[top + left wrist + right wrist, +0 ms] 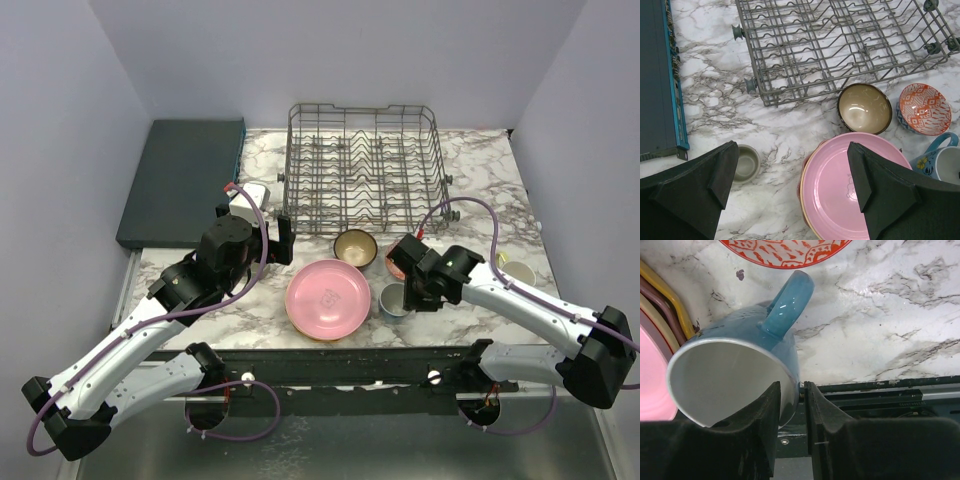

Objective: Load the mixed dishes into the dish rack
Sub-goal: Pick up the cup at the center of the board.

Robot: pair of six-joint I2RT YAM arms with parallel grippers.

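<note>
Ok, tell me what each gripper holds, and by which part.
Right gripper: blue ceramic mug, pinched by its rim, one finger inside. Left gripper: nothing.

Left claw [792, 155] spread wide; right claw [792, 387] pinched nearly closed

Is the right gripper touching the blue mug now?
Touching. The right wrist view shows the right gripper with one finger inside the blue mug and one outside, pressed on its wall.

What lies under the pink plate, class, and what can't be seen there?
Rims of other plates show beneath the pink plate: yellow, dark red and tan edges poke out at one side. Their faces and exact number are covered.
</note>
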